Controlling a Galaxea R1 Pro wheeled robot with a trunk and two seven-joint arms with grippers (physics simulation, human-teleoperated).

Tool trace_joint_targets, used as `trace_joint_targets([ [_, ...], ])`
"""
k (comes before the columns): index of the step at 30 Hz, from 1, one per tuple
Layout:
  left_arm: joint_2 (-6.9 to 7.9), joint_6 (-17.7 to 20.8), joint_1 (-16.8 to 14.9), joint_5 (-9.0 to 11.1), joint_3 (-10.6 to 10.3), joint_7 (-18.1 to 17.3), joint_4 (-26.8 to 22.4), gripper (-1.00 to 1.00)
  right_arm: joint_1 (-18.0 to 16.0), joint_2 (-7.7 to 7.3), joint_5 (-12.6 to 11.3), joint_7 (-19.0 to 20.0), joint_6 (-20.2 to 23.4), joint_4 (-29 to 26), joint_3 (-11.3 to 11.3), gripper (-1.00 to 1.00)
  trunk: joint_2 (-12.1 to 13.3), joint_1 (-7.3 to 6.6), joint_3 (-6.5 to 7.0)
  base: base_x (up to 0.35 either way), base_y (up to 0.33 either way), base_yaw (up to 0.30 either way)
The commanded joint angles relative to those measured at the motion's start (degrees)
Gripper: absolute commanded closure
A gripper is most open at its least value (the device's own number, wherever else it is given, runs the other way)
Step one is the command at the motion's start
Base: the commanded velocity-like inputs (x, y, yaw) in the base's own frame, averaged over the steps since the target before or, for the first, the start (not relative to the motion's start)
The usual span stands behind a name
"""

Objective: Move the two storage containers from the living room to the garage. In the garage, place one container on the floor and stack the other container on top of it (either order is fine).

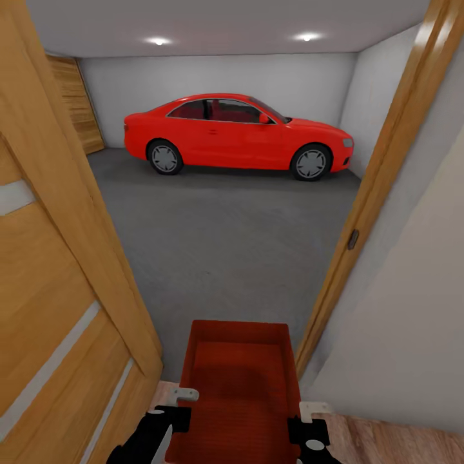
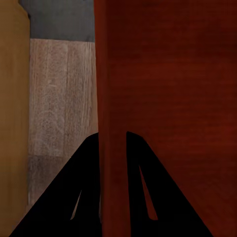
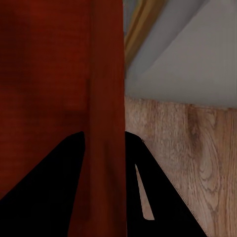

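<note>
We look from the head and from 2 wrists.

Our head camera faces forward and down through a doorway onto the garage floor (image 1: 219,238), far from the red car (image 1: 238,133). Each wrist camera sits right against a wall of the storage container (image 1: 235,386), which all 3 views share, along with the wood-plank floor (image 3: 197,143).

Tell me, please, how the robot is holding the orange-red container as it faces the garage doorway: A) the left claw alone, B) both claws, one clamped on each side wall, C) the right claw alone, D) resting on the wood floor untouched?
B: the container sits between the arms, the left claw straddling one side wall and the right claw straddling the opposite wall.
</note>
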Motion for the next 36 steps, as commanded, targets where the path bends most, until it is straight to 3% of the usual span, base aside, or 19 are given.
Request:
trace_joint_targets([
  [1, -0.03, 0.2, 0.0, -0.6, -0.7, 0.2, 1.1, 1.0, -0.1, -0.05, -0.4, -0.4, 0.0, -1.4, 0.3, 1.0, 0.0, 0.01, -0.05, 0.108, 0.294, 0.0],
  [7, -0.03, 0.2, 0.0, -0.7, -0.7, 0.2, 1.1, 1.0, -0.1, -0.12, -0.4, -0.4, 0.0, -1.4, 0.3, 1.0, 0.0, 0.01, -0.05, 0.086, 0.224, 0.0],
  [30, -0.02, 0.2, 0.0, -0.8, -0.7, 0.2, 1.1, 1.0, -0.1, 0.03, -0.4, -0.5, 0.0, -1.4, 0.3, 1.0, 0.0, 0.01, -0.05, 0.003, 0.008, -0.091],
  [36, -0.03, 0.2, 0.0, -0.8, -0.7, 0.3, 1.1, 1.0, -0.1, 0.03, -0.4, -0.5, 0.0, -1.4, 0.3, 1.0, 0.0, 0.01, -0.05, 0.0, 0.22, -0.004],
])
